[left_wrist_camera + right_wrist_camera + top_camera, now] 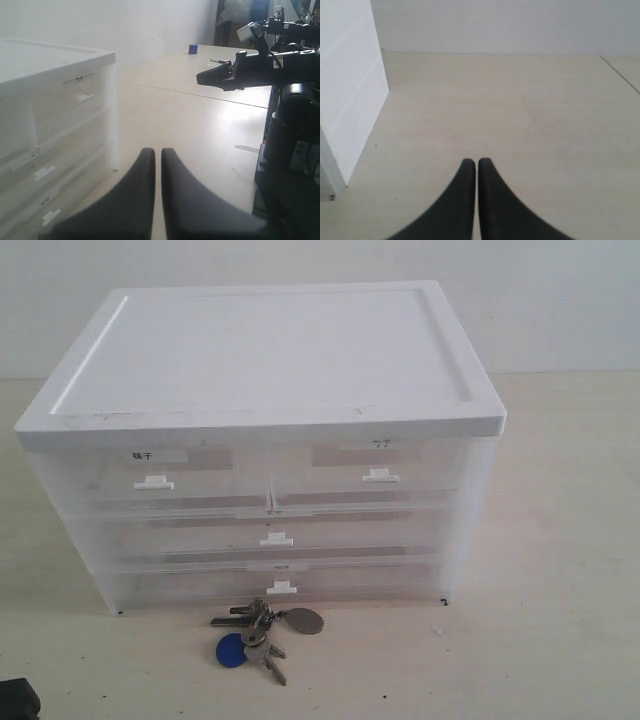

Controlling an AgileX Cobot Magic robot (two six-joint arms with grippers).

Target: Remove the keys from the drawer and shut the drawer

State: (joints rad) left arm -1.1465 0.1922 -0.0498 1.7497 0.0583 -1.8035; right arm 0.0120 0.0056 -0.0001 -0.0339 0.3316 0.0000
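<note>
Keys point(255, 633): on the tabletop point(560, 640), just before the bottom drawer point(200, 586), out of the cabinet point(260, 350).
Drawers point(330, 530): all look pushed in.
Left fingers point(141, 172): pressed together, empty, near the cabinet.
Right fingers point(465, 177): pressed together, empty, over bare tabletop.
Risk: a drawer left slightly ajar could go unnoticed, since the cloudy fronts hide any gap.

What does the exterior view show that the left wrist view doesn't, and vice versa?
Only exterior: the bunch of silver metal keys with a round blue tag and an oval grey tag, lying in front of the drawers. Only left wrist: the left gripper, jaws together and empty, the other black arm, a small blue cube far off. Both: the white translucent plastic drawer unit, drawers closed, on the beige table.
</note>
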